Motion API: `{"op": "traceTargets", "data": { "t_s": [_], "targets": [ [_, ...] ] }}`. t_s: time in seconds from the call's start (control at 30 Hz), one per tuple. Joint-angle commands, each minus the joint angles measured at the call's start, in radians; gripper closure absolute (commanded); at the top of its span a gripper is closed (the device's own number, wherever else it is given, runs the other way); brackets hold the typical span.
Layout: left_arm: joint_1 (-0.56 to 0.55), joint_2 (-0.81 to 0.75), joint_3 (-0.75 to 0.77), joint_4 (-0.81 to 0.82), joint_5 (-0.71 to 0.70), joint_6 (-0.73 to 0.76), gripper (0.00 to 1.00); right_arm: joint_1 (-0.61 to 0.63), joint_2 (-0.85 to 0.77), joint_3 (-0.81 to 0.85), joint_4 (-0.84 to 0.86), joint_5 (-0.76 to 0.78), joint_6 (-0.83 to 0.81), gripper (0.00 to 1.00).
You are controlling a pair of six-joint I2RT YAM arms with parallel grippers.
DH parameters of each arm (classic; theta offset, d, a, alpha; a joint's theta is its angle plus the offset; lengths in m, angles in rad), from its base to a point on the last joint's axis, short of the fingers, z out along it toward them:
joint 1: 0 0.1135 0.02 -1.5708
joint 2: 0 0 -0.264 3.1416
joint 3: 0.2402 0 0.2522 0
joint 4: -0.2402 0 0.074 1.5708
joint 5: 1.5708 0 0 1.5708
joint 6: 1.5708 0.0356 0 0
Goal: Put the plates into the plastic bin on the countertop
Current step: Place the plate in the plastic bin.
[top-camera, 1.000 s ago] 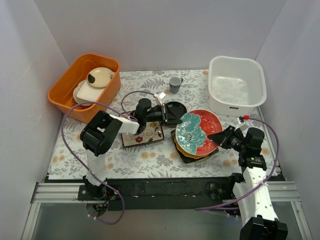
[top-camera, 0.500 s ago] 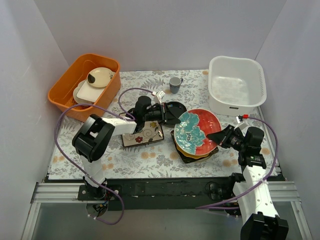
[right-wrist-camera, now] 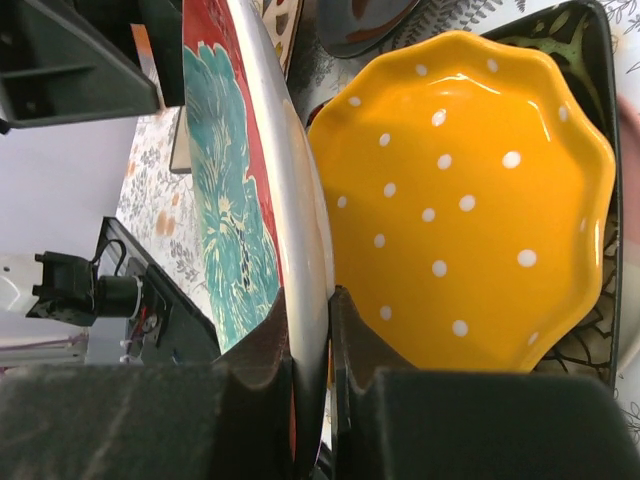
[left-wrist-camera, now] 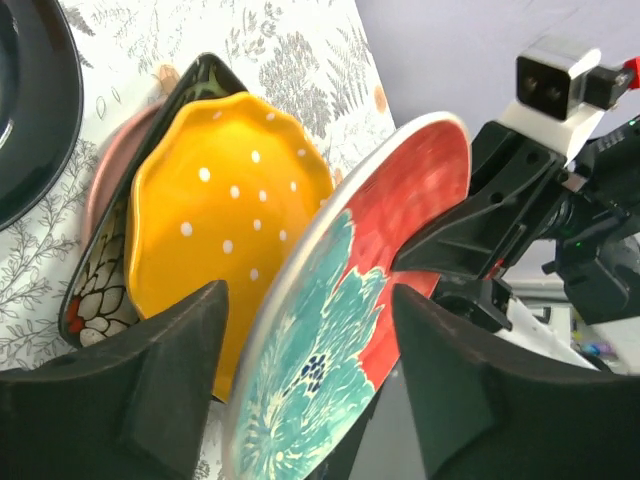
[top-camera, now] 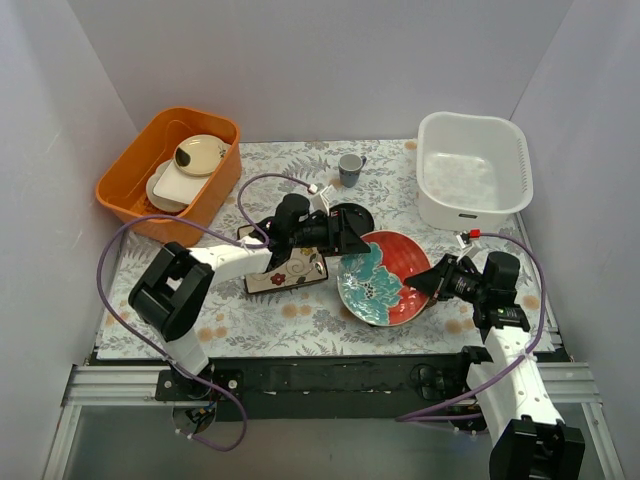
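Right gripper point(right-wrist-camera: 308, 310) clamps the tilted red plate point(top-camera: 385, 278) by its rim.
Left gripper point(left-wrist-camera: 308, 305) open, jaws either side of that plate; yellow plate point(left-wrist-camera: 220, 220) lies beneath.

No writing, brand name, number or sign can be read in any of the views. The one possible label is a small dark mark point(top-camera: 468, 214) on the near wall of the plastic bin point(top-camera: 445, 205), beyond the right gripper point(top-camera: 430, 284) and well apart from it. It is too small to tell whether it carries any letters.
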Motion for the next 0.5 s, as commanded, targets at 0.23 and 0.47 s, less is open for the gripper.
{"op": "traceTargets", "data": {
  "t_s": [0.23,0.47],
  "targets": [
    [0.001,-0.147,0.001,-0.138,-0.143,0.132,0.02,0.000,0.011,0.062,0.074,-0.111,-0.015,0.99],
    [0.001,-0.138,-0.006,-0.182,-0.205,0.178,0.02,0.000,0.015,0.083,0.003,-0.072,-0.047,0.99]
  ]
}}
